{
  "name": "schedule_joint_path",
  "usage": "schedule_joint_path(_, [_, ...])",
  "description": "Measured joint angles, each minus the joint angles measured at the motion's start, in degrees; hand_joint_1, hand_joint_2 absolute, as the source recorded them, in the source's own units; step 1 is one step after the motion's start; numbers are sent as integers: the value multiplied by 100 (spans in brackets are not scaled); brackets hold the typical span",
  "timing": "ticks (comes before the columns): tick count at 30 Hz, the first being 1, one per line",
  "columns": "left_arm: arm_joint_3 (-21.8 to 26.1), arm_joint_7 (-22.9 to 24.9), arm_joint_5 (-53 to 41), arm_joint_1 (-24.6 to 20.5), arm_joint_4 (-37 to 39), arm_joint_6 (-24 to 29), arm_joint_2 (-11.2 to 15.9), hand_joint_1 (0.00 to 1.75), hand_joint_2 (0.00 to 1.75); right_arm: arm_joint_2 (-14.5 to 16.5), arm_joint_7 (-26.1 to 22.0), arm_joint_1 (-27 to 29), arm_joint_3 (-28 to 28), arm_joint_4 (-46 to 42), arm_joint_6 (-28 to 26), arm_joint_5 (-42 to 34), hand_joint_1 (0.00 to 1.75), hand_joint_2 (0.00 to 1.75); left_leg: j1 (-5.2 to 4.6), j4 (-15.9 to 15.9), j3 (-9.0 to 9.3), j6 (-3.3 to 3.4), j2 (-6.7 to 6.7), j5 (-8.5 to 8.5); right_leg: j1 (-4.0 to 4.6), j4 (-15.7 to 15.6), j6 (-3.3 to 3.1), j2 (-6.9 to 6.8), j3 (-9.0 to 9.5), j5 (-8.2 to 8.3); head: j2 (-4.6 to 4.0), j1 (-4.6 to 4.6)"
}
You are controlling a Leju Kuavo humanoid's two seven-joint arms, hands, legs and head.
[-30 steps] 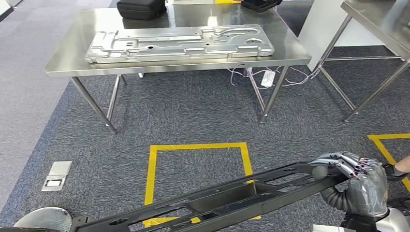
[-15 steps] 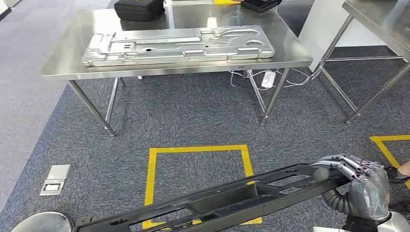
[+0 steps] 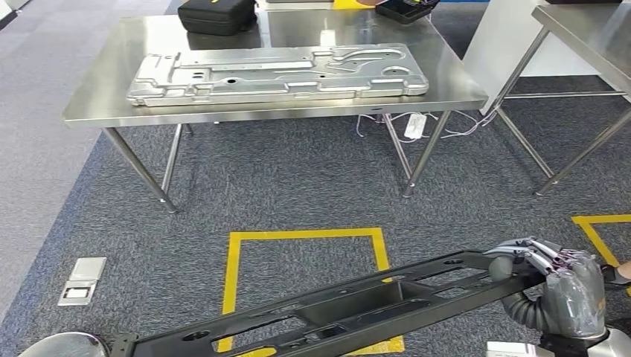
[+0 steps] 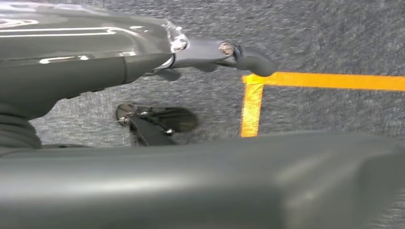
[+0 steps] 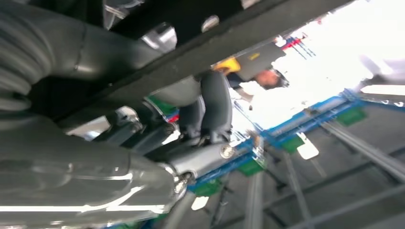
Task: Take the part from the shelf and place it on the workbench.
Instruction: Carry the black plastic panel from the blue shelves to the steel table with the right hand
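- Your right hand (image 3: 567, 286) grips one end of the long black part (image 3: 335, 309), fingers (image 3: 530, 251) curled over it.
- Ahead, a silver panel (image 3: 275, 73) lies along the bench (image 3: 97, 100).

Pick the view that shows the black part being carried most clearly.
The head view: the black part shows along its whole length, with the right hand gripping one end. The left wrist view gives a blurred grey band of it; the right wrist view shows its dark underside, with fingers wrapped over it.
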Motion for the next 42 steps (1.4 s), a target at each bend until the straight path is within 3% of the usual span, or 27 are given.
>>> schedule_joint_path(2, [0, 3, 0, -2, 1, -1, -1, 0, 175, 1, 11, 37, -9, -31, 12, 0, 175, 175, 5, 0, 15, -41, 2, -34, -14, -30, -73, 6, 13, -25, 0, -1])
schedule_joint_path(4, [0, 5, -1, -3, 1, -1, -3, 0, 175, 1, 26, 60, -15, -66, 20, 0, 175, 175, 16, 264, -86, -108, 1, -199, -41, -50, -139, -7, 50, -47, 0, -3])
schedule_joint_path(7, [-1, 16, -6, 27, 1, -5, -6, 0, 175, 2, 35, 81, -17, -97, 42, 13, 175, 175, 43, 1360, -687, -172, 1, -621, -45, -52, -194, -19, 98, -101, 0, -5])
schedule_joint_path(8, [-1, 20, -8, 42, 1, -7, -6, 0, 175, 2, 35, 89, -17, -100, 52, 20, 175, 175, 45, 1603, -855, -174, 1, -642, -42, -52, -198, -15, 121, -123, 0, -5])
schedule_joint_path(9, [-1, 22, -10, 53, 1, -8, -6, 0, 175, 3, 36, 98, -17, -102, 62, 25, 175, 175, 45, 1640, -928, -166, 1, -543, -40, -52, -197, -9, 157, -149, 0, -5])
schedule_joint_path(10, [-1, 23, -12, 60, 1, -9, -6, 0, 175, 5, 37, 105, -17, -106, 69, 31, 175, 175, 42, 1450, -894, -145, 1, -333, -36, -52, -194, -3, 206, -180, 0, -5])
schedule_joint_path(12, [-2, 27, -14, 62, 1, -9, -3, 0, 175, 9, 37, 113, -17, -120, 73, 39, 175, 175, 19, 743, -652, -59, 1, 162, -26, -57, -175, 1, 309, -248, 0, -5])
schedule_joint_path(13, [-3, 30, -16, 59, 1, -10, -1, 0, 175, 11, 38, 114, -16, -127, 73, 44, 175, 175, -2, 455, -542, -16, 1, 304, -23, -60, -155, 5, 339, -273, 0, -5])
schedule_joint_path(16, [-9, 41, -17, 55, 1, -17, 3, 0, 175, 19, 40, 120, -16, -150, 74, 48, 175, 175, -44, 173, -444, 63, 0, 273, -27, -88, -69, 9, 331, -299, 0, -7])
schedule_joint_path(19, [-13, 43, -17, 63, -1, -32, 2, 0, 175, 22, 40, 133, -28, -184, 69, 58, 175, 175, 9, -2, -327, 103, 4, 267, -22, 56, 2, -2, 307, -431, 0, -2])
schedule_joint_path(20, [-14, 44, -17, 64, -1, -37, 1, 0, 175, 24, 40, 143, -36, -193, 67, 61, 175, 175, 26, -42, -279, 119, 6, 269, -23, 297, 11, -3, 199, -556, 0, 0])
schedule_joint_path(22, [-15, 51, -18, 69, 0, -41, -6, 0, 175, 29, 42, 177, -48, -199, 63, 63, 175, 175, 25, -56, -225, 143, 8, 236, -21, 1028, 34, -2, -218, -833, 0, 1])
schedule_joint_path(23, [-16, 54, -19, 78, 1, -43, -10, 0, 175, 32, 42, 196, -54, -199, 62, 65, 175, 175, 25, -56, -202, 147, 9, 212, -23, 1314, 51, -2, -412, -882, 0, 1])
schedule_joint_path(24, [-17, 56, -19, 88, 1, -44, -13, 0, 175, 34, 42, 214, -58, -200, 62, 67, 175, 175, 26, -55, -169, 141, 9, 183, -27, 1419, 68, -3, -523, -817, 0, 1])
schedule_joint_path(25, [-18, 57, -20, 98, 1, -44, -13, 0, 175, 37, 42, 224, -61, -200, 61, 69, 175, 175, 30, -54, -126, 127, 7, 149, -32, 1294, 85, -4, -521, -633, 0, 1])
schedule_joint_path(27, [-20, 57, -26, 108, 1, -44, -12, 0, 175, 50, 39, 227, -62, -198, 62, 70, 175, 175, 36, -51, -18, 77, 3, 67, -45, 597, 100, -9, -268, -156, 0, 1])
schedule_joint_path(29, [-23, 58, -39, 103, -1, -44, -11, 0, 175, 76, 31, 213, -57, -192, 65, 72, 175, 175, 19, -32, 31, 15, -1, 0, -39, 71, 63, -7, -63, 47, 0, 1])
schedule_joint_path(32, [-33, 62, -68, 94, -1, -44, -9, 0, 175, 130, 3, 191, -47, -186, 65, 97, 175, 175, 7, -44, 42, -45, -1, -39, -27, -13, -44, 7, -36, -1, 0, 0])
schedule_joint_path(34, [-45, 62, -79, 83, -1, -44, -7, 0, 175, 162, -18, 175, -44, -186, 63, 104, 175, 175, 14, 104, 0, -99, -1, -151, -48, -27, -111, -3, -2, -28, 0, -2])
schedule_joint_path(35, [-50, 61, -81, 80, -1, -44, -6, 0, 175, 175, -24, 169, -43, -186, 63, 99, 175, 175, 21, 355, -116, -131, -1, -285, -59, -33, -142, -13, 18, -44, 0, -2])
schedule_joint_path(38, [-56, 62, -79, 97, -1, -44, -6, 0, 175, 208, -28, 169, -43, -186, 62, 76, 175, 175, 37, 1472, -744, -179, -1, -682, -53, -32, -191, -26, 62, -100, 0, -2])
schedule_joint_path(39, [-57, 65, -78, 107, -1, -44, -6, 0, 175, 216, -29, 171, -43, -186, 59, 71, 175, 175, 35, 1631, -874, -174, -1, -651, -49, -32, -193, -21, 90, -122, 0, -2])
schedule_joint_path(40, [-57, 68, -77, 115, -2, -44, -6, 0, 175, 225, -31, 175, -45, -186, 47, 69, 175, 175, 32, 1565, -897, -154, -2, -498, -43, -31, -192, -14, 132, -150, 0, -2])
schedule_joint_path(42, [-60, 70, -82, 122, -2, -44, -3, 0, 175, 243, -44, 179, -58, -186, -5, 90, 175, 175, 8, 924, -690, -67, -4, 10, -33, -36, -182, -5, 240, -218, 0, -2])
